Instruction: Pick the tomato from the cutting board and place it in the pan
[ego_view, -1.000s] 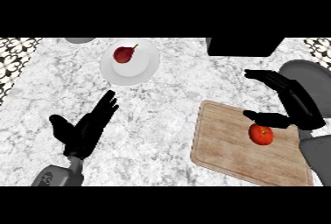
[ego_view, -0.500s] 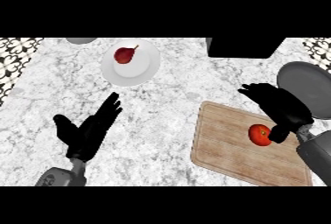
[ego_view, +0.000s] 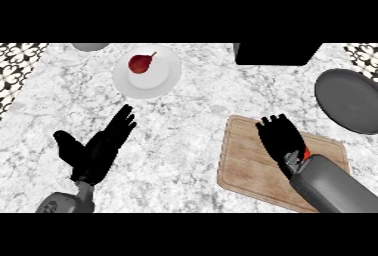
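A rectangular wooden cutting board (ego_view: 255, 165) with pale grain lies on the speckled grey-white stone counter (ego_view: 192, 115). The right hand (ego_view: 280, 140) sits low over it, fingers pointing away and covering the round red tomato (ego_view: 306, 153) — only a sliver of red shows at the wrist, and whether the fingers curl round it I cannot tell. The round dark grey pan (ego_view: 351, 100) rests right of the board, near it. A round white plate (ego_view: 148, 72) holds a dark red pear-shaped fruit (ego_view: 140, 63). The left hand (ego_view: 96, 147) rests spread — fingers straight — at lower left.
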